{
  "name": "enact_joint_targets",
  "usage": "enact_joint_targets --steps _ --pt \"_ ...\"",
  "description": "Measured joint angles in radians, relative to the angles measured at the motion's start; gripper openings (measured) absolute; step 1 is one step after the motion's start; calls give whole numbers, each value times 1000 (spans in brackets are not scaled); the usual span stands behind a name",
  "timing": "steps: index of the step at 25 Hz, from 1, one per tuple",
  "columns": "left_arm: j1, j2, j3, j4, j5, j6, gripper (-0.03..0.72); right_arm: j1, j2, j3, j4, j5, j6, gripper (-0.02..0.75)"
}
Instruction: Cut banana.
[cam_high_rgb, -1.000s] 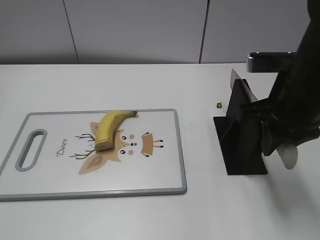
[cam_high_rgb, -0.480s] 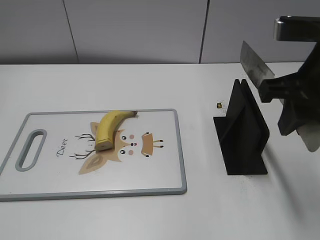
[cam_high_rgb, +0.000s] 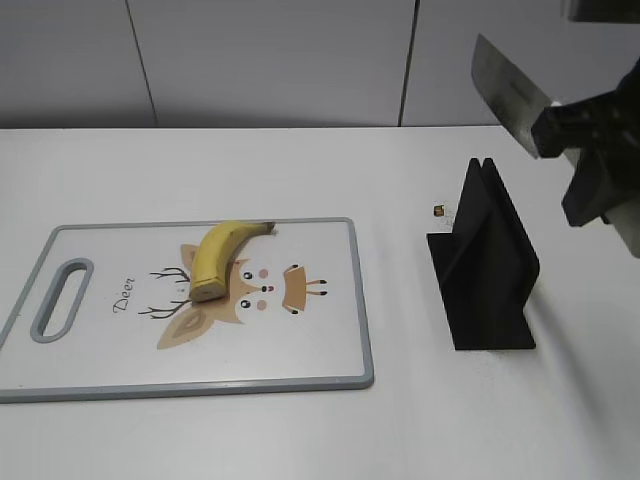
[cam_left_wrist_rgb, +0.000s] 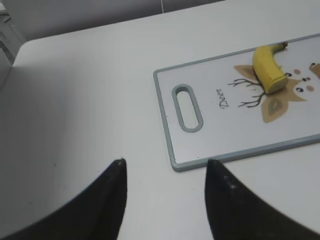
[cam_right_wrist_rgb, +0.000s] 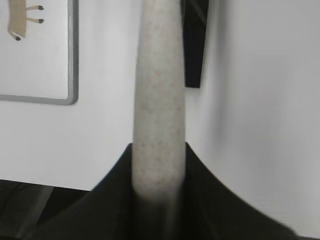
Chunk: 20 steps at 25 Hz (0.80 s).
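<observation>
The short yellow banana (cam_high_rgb: 215, 258) lies on the white cutting board (cam_high_rgb: 320, 345), dark stem tip toward the back right, flat cut face toward the front left. It also shows in the left wrist view (cam_left_wrist_rgb: 267, 67) on the board (cam_left_wrist_rgb: 210, 145). My right gripper (cam_high_rgb: 592, 160) is shut on the pale handle (cam_right_wrist_rgb: 159, 100) of a knife. The knife blade (cam_high_rgb: 505, 92) is in the air above the black knife stand (cam_high_rgb: 485, 265). My left gripper (cam_left_wrist_rgb: 165, 162) is open and empty above bare table, left of the board's handle end.
The black knife stand also shows in the right wrist view (cam_right_wrist_rgb: 194, 40), beside a corner of the board (cam_right_wrist_rgb: 70, 75). A small brown object (cam_high_rgb: 438, 210) lies on the table just left of the stand. A grey wall runs along the back.
My right gripper has risen with the knife, drawing the blade up out of the black stand and well above it. The banana and board have not moved.
</observation>
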Motion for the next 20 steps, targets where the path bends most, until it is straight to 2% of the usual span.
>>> enact_joint_targets --steps 5,9,13,20 --pt "0 47 -65 1 -8 0 492 0 14 -87 0 4 -155 159" --pt "0 195 -131 1 -49 7 491 0 65 -160 19 24 -384 159" --pt "0 365 -200 -24 -169 63 500 0 130 -241 31 38 -548 159" --pt "0 723 -388 -148 -242 248 644 0 255 -354 80 38 -910 159"
